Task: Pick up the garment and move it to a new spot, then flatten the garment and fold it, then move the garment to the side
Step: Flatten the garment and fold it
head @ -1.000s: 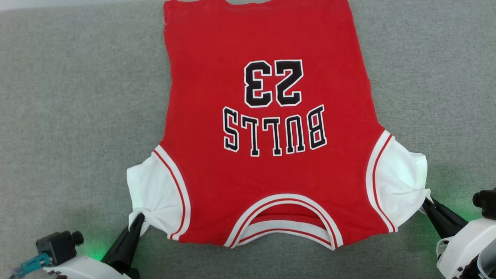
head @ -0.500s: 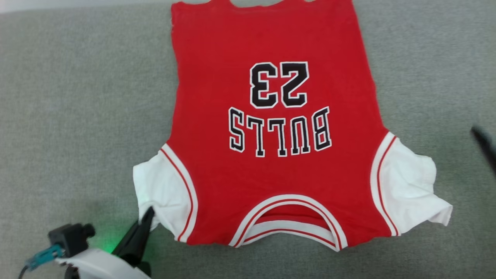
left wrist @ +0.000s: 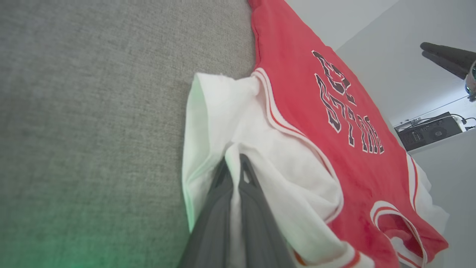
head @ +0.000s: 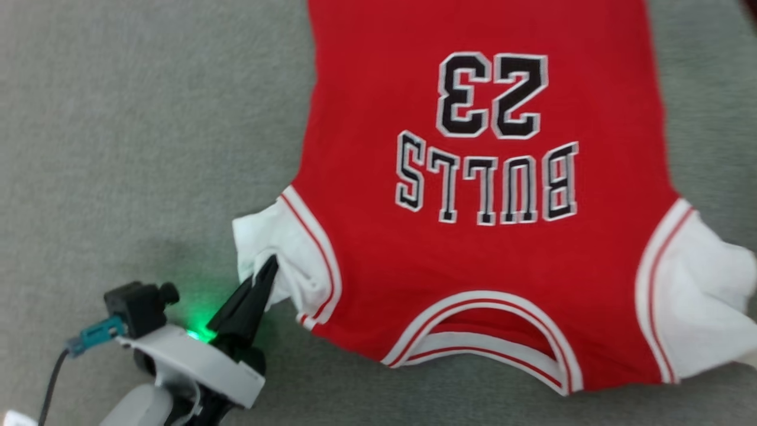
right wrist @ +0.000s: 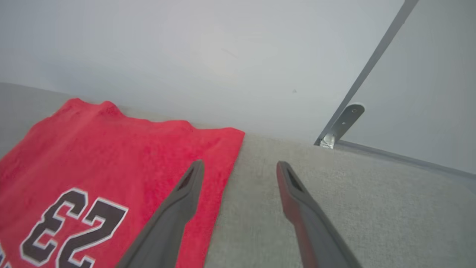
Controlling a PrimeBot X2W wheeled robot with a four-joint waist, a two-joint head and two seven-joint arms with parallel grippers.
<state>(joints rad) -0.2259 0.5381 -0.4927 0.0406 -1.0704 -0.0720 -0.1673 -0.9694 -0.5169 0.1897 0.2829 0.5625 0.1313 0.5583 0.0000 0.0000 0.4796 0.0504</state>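
Head view: one garment [head: 485, 260], two white sleeves [head: 704, 296]

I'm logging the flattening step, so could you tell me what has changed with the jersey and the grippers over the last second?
The right gripper let go of the right sleeve of the jersey and swung up toward the far hem, jaws now wide apart. The left gripper stays shut on the left sleeve; the jersey still lies flat, print up.

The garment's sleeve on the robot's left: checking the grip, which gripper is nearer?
Left. The left gripper is shut on that sleeve; the right gripper, open, hovers by the garment's far corner.
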